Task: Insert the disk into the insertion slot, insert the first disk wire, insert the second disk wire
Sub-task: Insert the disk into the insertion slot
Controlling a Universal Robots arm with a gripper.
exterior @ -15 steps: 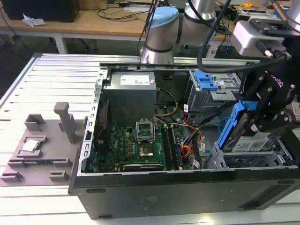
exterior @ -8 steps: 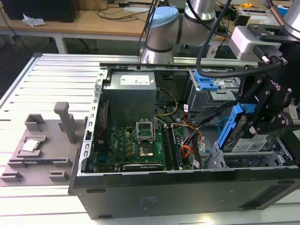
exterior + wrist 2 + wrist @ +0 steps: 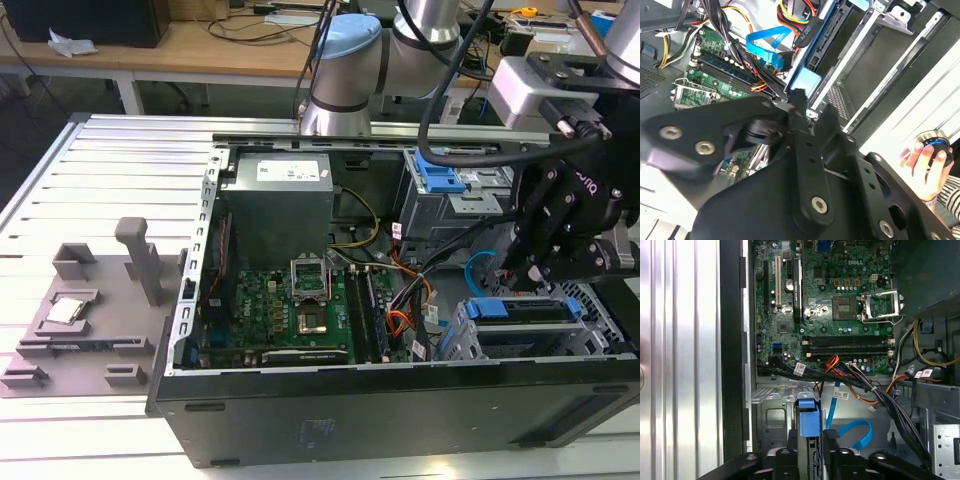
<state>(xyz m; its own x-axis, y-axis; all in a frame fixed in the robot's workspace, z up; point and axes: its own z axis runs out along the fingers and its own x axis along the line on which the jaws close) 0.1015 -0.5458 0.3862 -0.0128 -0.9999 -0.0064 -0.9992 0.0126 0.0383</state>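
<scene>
Black gripper (image 3: 535,278) hangs over the open computer case (image 3: 400,410), at the case's near corner on the exterior view's right. Its fingers (image 3: 832,462) are half open above the disk (image 3: 807,422), not gripping the blue carrier frame, as both wrist views show; in the second wrist view the gripper (image 3: 812,107) ends just short of the frame's blue end (image 3: 804,80). The disk (image 3: 520,308) stands on edge directly beneath the gripper, its blue frame uppermost, and it sits within the insertion slot (image 3: 465,340), the low silver cage against the case's near wall. In the first wrist view the slot's sheet metal (image 3: 771,415) lies just beside the frame.

A loose blue cable (image 3: 855,432) curls on the case floor just beside the disk, and a bundle of wires (image 3: 860,385) runs between the slot and the motherboard (image 3: 840,315). Toward the case's far edge stands a taller grey cage (image 3: 440,195) with a blue tab, and near the far corner on the exterior view's left a grey power supply (image 3: 275,205). Outside the case, a person's hand (image 3: 927,165) rests on a round device.
</scene>
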